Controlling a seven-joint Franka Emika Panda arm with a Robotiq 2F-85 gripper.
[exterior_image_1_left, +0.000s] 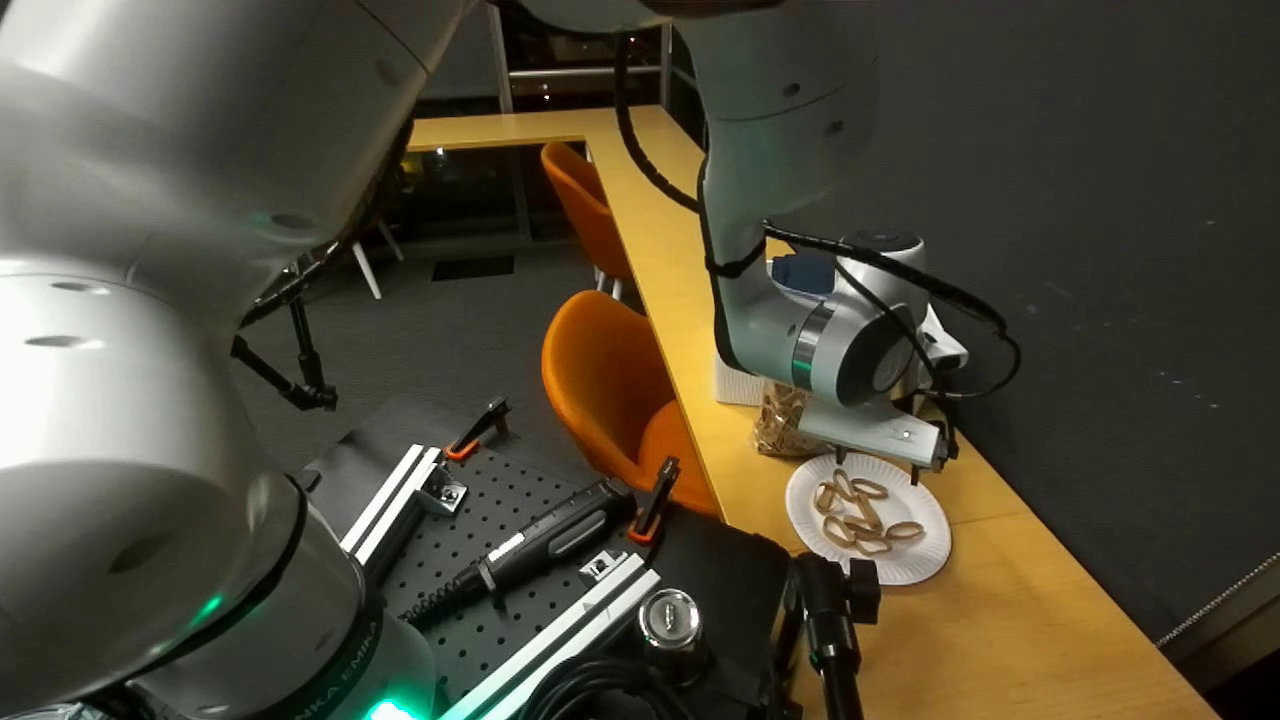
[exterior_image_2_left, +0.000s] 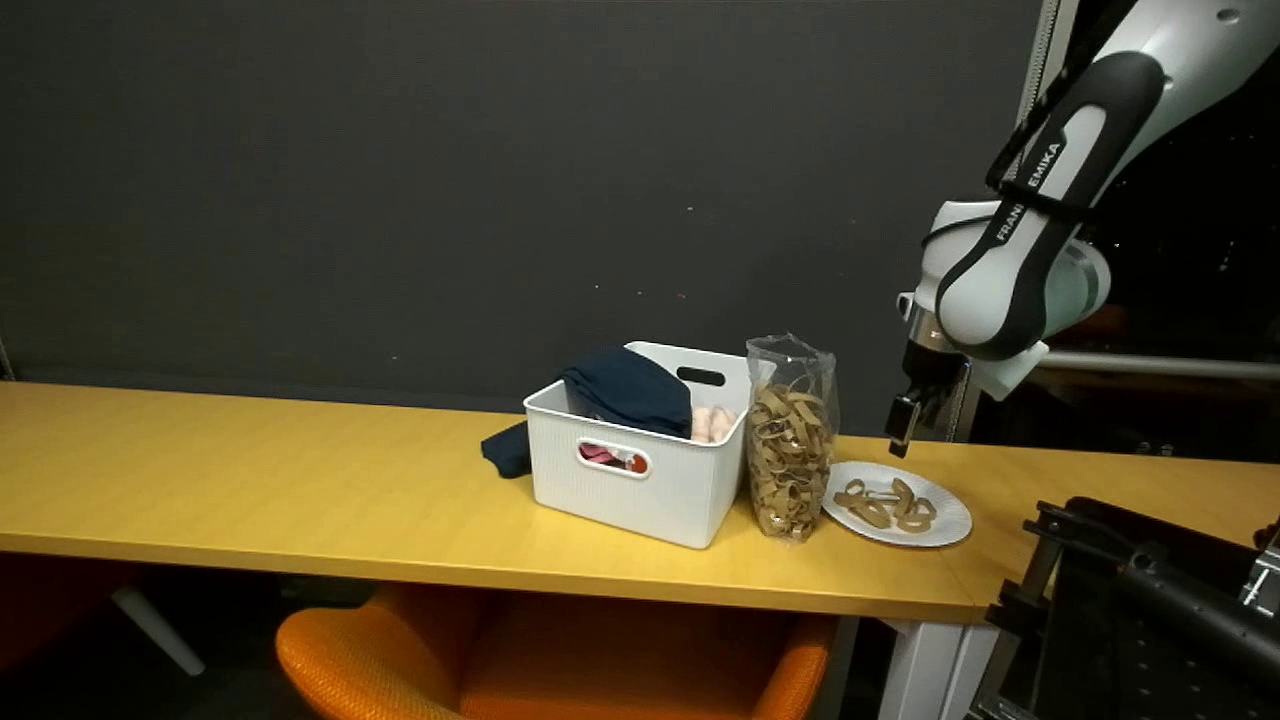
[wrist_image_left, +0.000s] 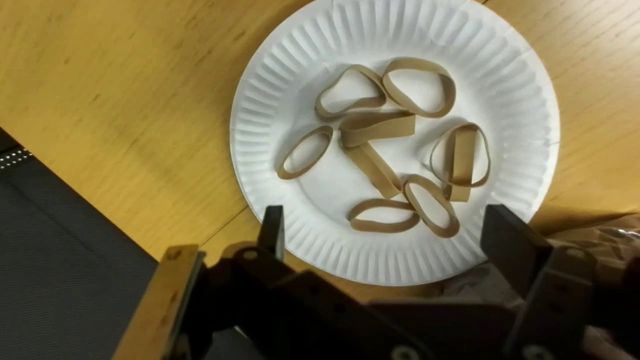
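My gripper (wrist_image_left: 383, 215) is open and empty, its two dark fingers wide apart in the wrist view. It points down above a white paper plate (wrist_image_left: 270, 75), apart from it. Several tan rubber bands (wrist_image_left: 382, 129) lie loose on the plate, some touching or overlapping. In both exterior views the gripper (exterior_image_1_left: 877, 466) (exterior_image_2_left: 902, 425) hangs over the plate (exterior_image_1_left: 930, 555) (exterior_image_2_left: 950, 535), near its far side. A tall clear bag of tan bands (exterior_image_2_left: 790, 460) stands beside the plate; part of it shows in the wrist view (wrist_image_left: 595, 235), behind the right finger.
A white basket (exterior_image_2_left: 620, 490) with dark blue cloth (exterior_image_2_left: 630, 390) stands beside the bag on the yellow table (exterior_image_2_left: 300, 470). A dark wall (exterior_image_1_left: 1080, 250) runs along the table's back. Orange chairs (exterior_image_1_left: 600, 370), a black perforated board (exterior_image_1_left: 460, 550) and a black clamp post (exterior_image_1_left: 830, 610) flank its front.
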